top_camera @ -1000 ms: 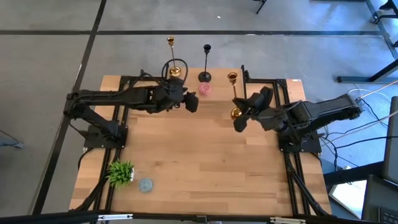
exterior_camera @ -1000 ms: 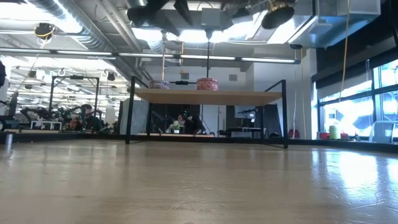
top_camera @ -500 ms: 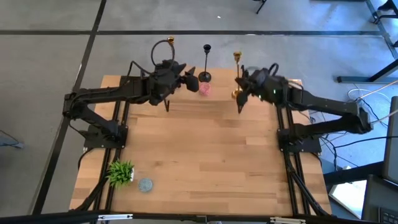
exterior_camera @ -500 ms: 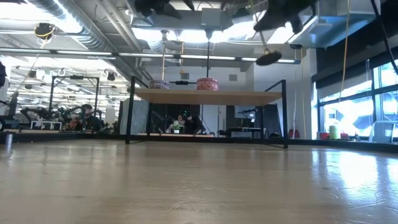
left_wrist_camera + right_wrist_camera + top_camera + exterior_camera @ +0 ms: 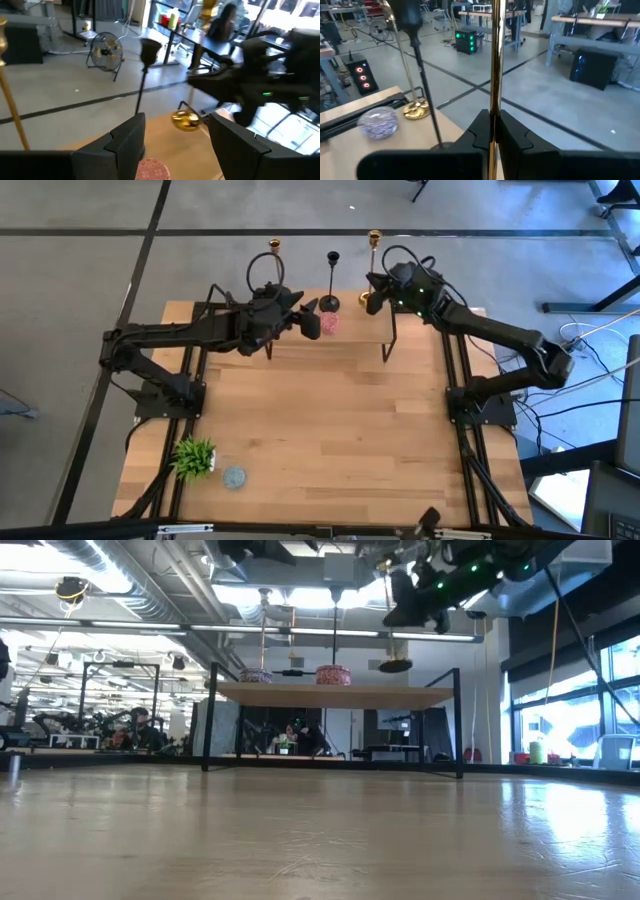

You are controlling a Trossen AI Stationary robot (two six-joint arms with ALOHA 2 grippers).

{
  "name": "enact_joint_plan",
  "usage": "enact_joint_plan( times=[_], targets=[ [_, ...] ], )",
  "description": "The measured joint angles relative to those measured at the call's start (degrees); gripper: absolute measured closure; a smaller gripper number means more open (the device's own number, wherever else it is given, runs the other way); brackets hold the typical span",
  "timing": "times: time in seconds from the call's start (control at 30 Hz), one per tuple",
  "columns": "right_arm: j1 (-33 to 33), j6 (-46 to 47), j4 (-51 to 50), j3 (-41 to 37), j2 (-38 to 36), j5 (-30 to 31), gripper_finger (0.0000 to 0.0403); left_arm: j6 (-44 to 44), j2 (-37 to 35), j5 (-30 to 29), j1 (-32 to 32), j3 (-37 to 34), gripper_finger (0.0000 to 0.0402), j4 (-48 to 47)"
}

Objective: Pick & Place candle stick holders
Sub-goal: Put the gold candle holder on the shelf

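Placement is the step in hand: the right gripper (image 5: 495, 131), its fingers (image 5: 516, 134) clenched on the thin shiny stem of a gold metal candlestick (image 5: 373, 242), carries it upright above the far right corner of the raised wooden shelf (image 5: 330, 694) that stands at the back of the bench (image 5: 330, 450). In the low view its round flat base (image 5: 396, 666) hangs in the air above the shelf surface, not yet touching.

Two others already stand on the shelf: a tall black candlestick (image 5: 332, 262) near the middle and a second gold candlestick (image 5: 274, 248) toward the left, with a small pink patterned disc (image 5: 328, 323) just beside the black one's base.

The left gripper (image 5: 305, 317) waits near the pink disc, its fingers (image 5: 127, 142) parted and holding nothing.

The next move, as I judge it, calls for a straight descent until the base sits flat on the shelf, clear of the black candlestick, then a gentle release so the tall stem does not topple. A small green plant (image 5: 194, 456) sits well apart at the bench's near left.
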Motion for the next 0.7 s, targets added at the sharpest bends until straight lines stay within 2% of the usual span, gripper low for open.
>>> enact_joint_plan(
  times=[0.13,0.4,0.57,0.7],
  targets=[
    [0.0,-0.22,3.51,0.0,2.54,2.56,0.0388,1.02,-0.57,0.02,-1.61,0.0,0.0187,-0.52],
    [-0.41,0.8,3.71,0.0,4.93,11.18,0.0388,1.09,-1.46,0.01,-2.5,0.0,0.0187,-3.37],
    [-1.88,5.39,9.93,-3.26,6.06,11.73,0.0388,1.09,-1.7,0.32,-2.5,0.0,0.0187,-4.29],
    [-2.14,5.36,13.6,-5.62,5.9,11.96,0.0388,1.07,-2.02,0.85,-2.5,0.0,0.0187,-5.9]
  ],
)
